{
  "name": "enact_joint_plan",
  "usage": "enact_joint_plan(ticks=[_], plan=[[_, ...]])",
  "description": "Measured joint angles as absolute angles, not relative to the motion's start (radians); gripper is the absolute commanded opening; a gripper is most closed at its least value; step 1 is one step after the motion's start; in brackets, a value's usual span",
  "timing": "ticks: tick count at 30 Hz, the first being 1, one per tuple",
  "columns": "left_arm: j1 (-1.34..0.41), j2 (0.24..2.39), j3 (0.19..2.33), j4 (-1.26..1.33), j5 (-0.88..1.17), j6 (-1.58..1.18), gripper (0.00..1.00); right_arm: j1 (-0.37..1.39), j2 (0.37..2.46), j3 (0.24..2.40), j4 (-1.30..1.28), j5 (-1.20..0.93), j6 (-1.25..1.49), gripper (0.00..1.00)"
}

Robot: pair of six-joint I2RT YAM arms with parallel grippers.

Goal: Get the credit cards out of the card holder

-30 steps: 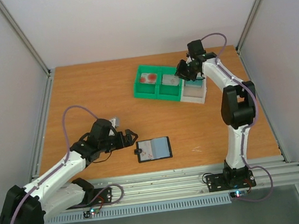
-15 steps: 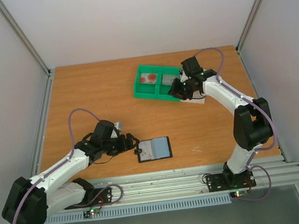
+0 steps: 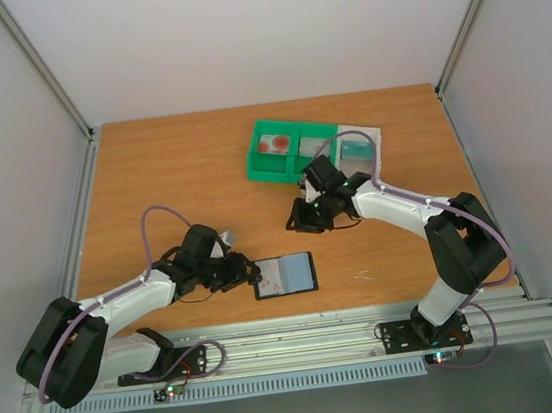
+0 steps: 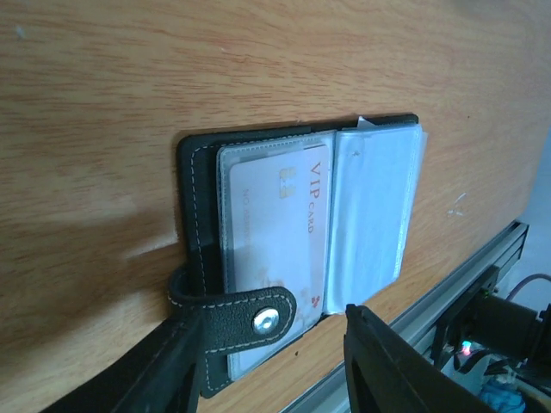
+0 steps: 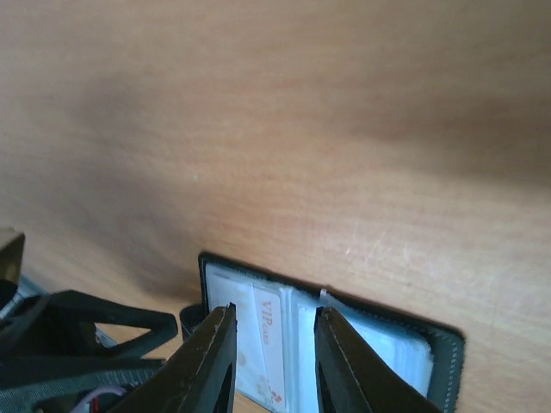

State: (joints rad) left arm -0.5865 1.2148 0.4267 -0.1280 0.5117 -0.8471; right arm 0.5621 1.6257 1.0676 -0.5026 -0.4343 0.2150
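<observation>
Down on the bench [image 3: 152, 181], the card holder [image 3: 284, 275] lay open; the left pincer [image 4: 271, 335] stood spread at its snap strap [image 4: 245, 320], while the right pincer [image 5: 274, 313] hovered narrowly parted, empty.

The left edge of the card holder [image 3: 284, 275] is blocked by the left tool [image 3: 247, 272], and the room beyond its far edge is taken by the right tool [image 3: 300, 226]. Free passage is left over bare surface [image 3: 392, 248] to its right.
</observation>
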Motion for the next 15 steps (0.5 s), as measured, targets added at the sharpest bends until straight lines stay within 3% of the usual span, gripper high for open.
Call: enact_joint_plan(ticks=[7,15], plan=[[-0.587,1.246,0.423,-0.087,0.516,-0.842,0.27,0.687,1.626,0.992,-0.426,-0.434,0.249,0.25],[-0.587,1.272,0.423,-0.076,0.510,-0.825,0.18,0.772,1.674,0.966,-0.343,-0.435,0.277,0.24]])
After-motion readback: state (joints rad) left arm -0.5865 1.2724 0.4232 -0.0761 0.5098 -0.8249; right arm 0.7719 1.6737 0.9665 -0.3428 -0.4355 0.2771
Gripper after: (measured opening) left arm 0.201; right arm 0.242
